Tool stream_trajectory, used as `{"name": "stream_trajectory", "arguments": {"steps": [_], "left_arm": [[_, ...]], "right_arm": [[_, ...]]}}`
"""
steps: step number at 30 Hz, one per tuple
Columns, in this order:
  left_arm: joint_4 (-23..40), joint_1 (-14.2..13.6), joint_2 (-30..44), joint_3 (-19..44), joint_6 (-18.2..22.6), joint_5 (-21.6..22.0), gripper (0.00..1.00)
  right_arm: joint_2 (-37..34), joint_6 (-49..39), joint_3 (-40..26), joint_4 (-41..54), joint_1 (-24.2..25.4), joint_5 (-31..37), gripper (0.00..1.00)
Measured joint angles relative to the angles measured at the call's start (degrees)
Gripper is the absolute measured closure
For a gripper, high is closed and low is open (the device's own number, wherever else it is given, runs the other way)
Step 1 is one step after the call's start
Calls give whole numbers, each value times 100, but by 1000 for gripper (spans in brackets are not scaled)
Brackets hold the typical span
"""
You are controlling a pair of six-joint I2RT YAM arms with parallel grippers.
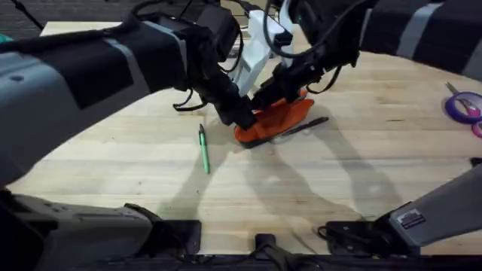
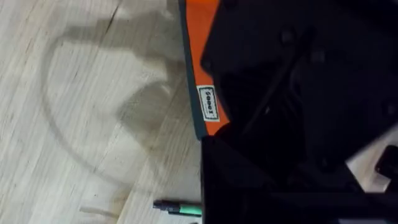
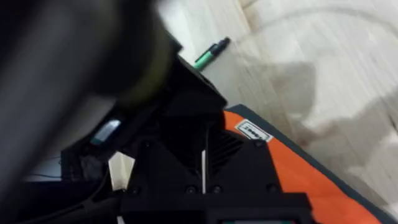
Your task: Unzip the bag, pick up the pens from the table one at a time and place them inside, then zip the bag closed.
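Both arms crowd the orange bag (image 1: 275, 118) mid-bench (image 1: 361, 181), likely one bracing, one working the zipper; both end effectors are closed. Green pen (image 1: 203, 149) and black pen (image 1: 305, 126) wait alongside

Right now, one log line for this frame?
stage: unzip, both arms at bag | left gripper: on bag's left end | right gripper: on top | green pen, black pen: on table
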State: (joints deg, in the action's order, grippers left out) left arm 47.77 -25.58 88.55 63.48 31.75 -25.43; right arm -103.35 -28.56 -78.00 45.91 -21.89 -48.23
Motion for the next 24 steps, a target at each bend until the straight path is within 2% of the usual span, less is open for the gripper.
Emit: {"name": "stream_trajectory", "arguments": {"steps": [20,21,24], "left_arm": [[107,87,0,0,-7,188,959],[108,87,1,0,-7,186,959],[170,87,-29,0,63,109,959]], "right_arm": [[0,378,0,-365,-310,151,970],[0,407,0,-367,-310,161,923],[-2,413,0,-384,-195,324,514]]}}
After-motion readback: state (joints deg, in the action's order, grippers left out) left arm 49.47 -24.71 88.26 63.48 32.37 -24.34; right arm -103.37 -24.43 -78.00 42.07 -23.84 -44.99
